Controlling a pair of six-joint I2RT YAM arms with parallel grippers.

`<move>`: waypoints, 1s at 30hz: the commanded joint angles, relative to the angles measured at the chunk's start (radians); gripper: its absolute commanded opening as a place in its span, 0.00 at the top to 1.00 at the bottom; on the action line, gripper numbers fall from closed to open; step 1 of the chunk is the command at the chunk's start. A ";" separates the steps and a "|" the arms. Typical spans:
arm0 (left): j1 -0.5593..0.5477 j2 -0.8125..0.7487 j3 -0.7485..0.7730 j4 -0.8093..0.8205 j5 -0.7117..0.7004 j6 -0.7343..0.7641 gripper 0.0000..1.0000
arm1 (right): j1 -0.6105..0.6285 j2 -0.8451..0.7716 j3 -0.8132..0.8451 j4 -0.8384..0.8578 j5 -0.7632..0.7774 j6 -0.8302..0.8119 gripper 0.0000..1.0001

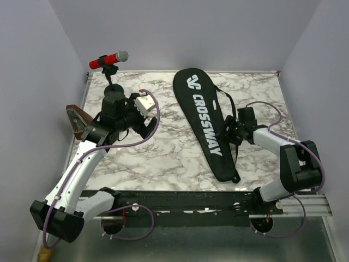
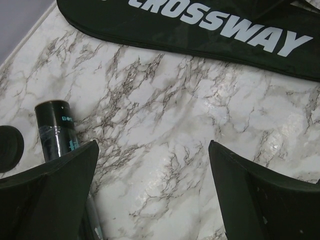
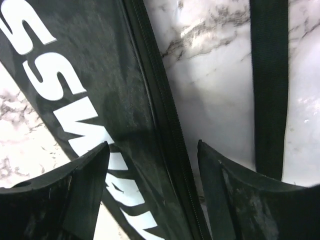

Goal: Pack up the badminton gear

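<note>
The black racket-shaped bag (image 1: 204,120) lettered "CROSSWAY" lies slantwise on the marble table (image 1: 163,153). My right gripper (image 1: 226,131) hovers at its right edge. In the right wrist view the right gripper (image 3: 152,147) is open, its fingers straddling the bag's zipper seam (image 3: 165,115) without pinching it. My left gripper (image 2: 152,150) is open over bare marble, and nothing lies between its fingers. The black tube (image 2: 56,130) lies just beyond its left finger. The bag (image 2: 200,25) crosses the top of the left wrist view. Rackets and shuttlecocks are out of view.
A red microphone (image 1: 109,60) on a black stand is at the back left. A brown wedge (image 1: 76,117) sits at the left table edge. The bag's black strap (image 3: 269,75) lies on the marble right of the zipper. A round black object (image 2: 7,147) sits beside the tube.
</note>
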State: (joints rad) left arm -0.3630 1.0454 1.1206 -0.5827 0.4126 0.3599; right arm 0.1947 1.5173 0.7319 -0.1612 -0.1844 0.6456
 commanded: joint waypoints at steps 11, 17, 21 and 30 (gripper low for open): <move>0.261 0.090 -0.056 0.225 0.066 -0.252 0.02 | 0.002 -0.078 0.251 -0.218 0.426 -0.067 0.00; 0.416 0.153 -0.163 0.397 0.026 -0.407 0.02 | 0.000 -0.245 0.036 0.284 0.758 -0.226 0.00; 0.473 0.169 -0.298 0.567 -0.023 -0.507 0.02 | 0.000 -0.212 -0.132 0.620 0.776 -0.449 0.00; 0.475 0.186 -0.513 0.898 -0.090 -0.495 0.02 | -0.003 -0.088 -0.323 0.977 0.812 -0.409 0.00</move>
State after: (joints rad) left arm 0.1093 1.2407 0.6720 0.0647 0.3664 -0.1036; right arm 0.1951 1.4090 0.5026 0.5018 0.5640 0.2615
